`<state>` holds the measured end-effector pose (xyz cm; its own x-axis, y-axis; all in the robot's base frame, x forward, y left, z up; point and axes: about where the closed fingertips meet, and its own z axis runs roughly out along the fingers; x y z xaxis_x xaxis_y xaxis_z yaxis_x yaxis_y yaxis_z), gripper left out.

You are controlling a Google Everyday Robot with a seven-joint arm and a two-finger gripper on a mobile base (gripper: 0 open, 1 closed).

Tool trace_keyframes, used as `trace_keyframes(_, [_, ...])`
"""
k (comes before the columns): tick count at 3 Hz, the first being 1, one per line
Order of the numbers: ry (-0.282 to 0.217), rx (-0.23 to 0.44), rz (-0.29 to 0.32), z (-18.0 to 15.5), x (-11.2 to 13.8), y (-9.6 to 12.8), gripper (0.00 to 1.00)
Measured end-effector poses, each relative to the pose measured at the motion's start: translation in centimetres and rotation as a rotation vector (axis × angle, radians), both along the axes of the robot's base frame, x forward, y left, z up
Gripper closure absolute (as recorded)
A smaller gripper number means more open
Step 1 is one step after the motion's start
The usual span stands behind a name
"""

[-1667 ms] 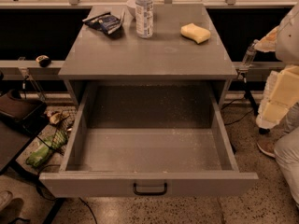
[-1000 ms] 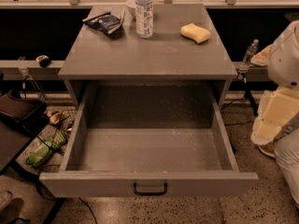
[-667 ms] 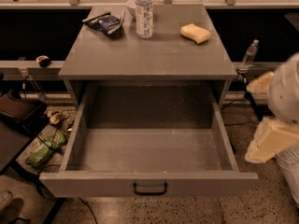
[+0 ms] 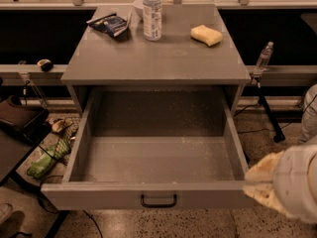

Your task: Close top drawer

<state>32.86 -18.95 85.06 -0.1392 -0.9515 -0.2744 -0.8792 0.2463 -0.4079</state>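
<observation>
Camera view sets nearest us the robot's cream-coloured, blurred gripper (image 4: 267, 185) at lower right, just beside the right front corner of the wide grey top drawer (image 4: 158, 162); we cannot tell its state. We see the drawer pulled far out of the grey cabinet (image 4: 158, 58), its small black bar handle (image 4: 158, 201) centred on the flat front and its inside dusty and speckled. Below lies speckled terrazzo floor (image 4: 198, 224), with a green mesh bag (image 4: 47, 158) at left. Farther back, the cabinet top carries a clear plastic water bottle (image 4: 152, 13), a yellow sponge (image 4: 206, 34) and a dark crumpled snack packet (image 4: 110, 24). Beyond, at right, a small clear bottle (image 4: 264, 57) stands on a grey rail (image 4: 282, 72).
</observation>
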Motion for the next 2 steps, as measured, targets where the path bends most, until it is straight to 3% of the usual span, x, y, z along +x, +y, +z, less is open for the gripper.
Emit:
trace_keyframes(1, [0.001,0.067,0.009,-6.8,-1.9,1.5,0.89])
trace_keyframes(2, [0.096,0.123,-0.007,-16.9,-4.2,2.0,1.00])
